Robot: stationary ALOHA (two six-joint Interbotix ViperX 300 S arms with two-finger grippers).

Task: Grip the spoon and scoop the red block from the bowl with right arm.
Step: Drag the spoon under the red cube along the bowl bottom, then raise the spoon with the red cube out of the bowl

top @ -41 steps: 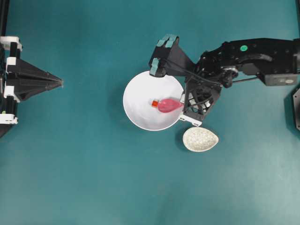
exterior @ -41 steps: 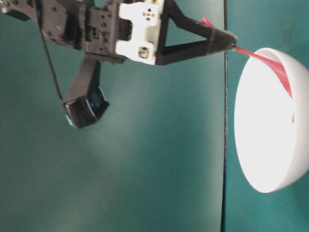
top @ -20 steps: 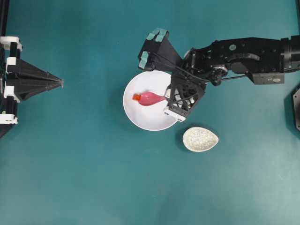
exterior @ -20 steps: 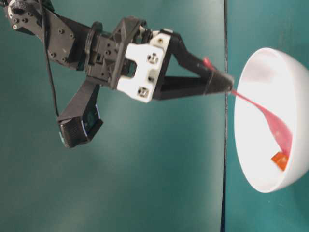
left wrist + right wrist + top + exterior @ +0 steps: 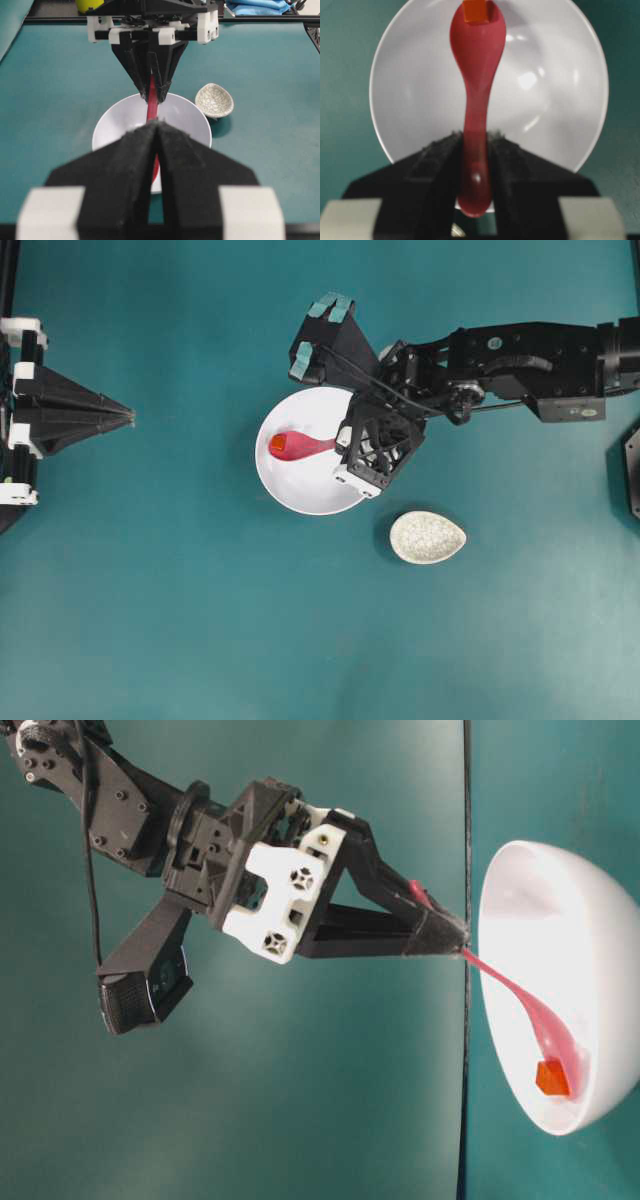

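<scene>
Right gripper point(image 5: 475, 150) clamps the spoon point(image 5: 476, 75) handle; the red block point(image 5: 474, 11) sits at the scoop's tip, seemingly barely aboard, near the bowl point(image 5: 300, 490) wall. Any tilt on lifting drops it.

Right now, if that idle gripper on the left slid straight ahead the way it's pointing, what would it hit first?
Either the white bowl or, if it's high enough to clear that, probably the right arm: the left gripper points across the table toward the bowl, though height is unclear.

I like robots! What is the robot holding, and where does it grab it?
The right gripper holds the spoon by its handle end.
</scene>
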